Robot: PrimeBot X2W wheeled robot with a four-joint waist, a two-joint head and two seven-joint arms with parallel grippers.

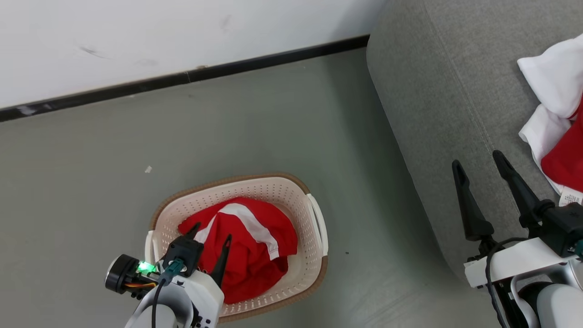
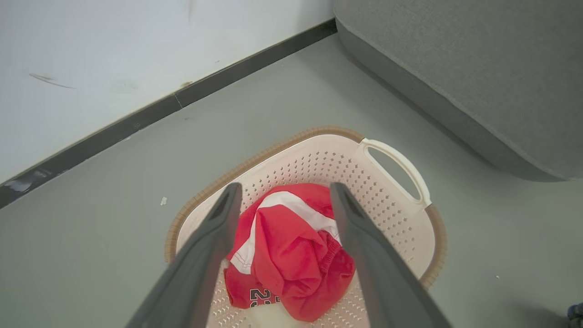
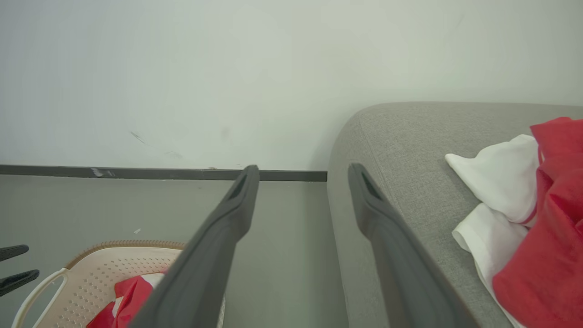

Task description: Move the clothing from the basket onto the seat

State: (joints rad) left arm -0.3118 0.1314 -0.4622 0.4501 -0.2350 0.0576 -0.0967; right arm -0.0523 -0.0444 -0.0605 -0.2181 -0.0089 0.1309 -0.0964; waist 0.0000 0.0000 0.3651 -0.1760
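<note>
Left gripper (image 1: 212, 230) hangs jaws wide over the basket (image 1: 273, 180), fingers either side of the red clothing (image 1: 255, 246) bunched inside, likely lined up to pinch it. Right gripper (image 1: 478, 158), also wide and empty, sits over the seat (image 1: 437, 91) beside a red-and-white piece (image 1: 562, 164) lying there. Dark numerals (image 2: 263, 297) begin with 2, the rest folded under; the white label (image 1: 570, 198) is too small to read

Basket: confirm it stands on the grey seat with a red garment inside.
Wrong in one respect: the basket stands on the floor beside the seat, not on it, as the head view shows. A red garment does lie inside it.
</note>
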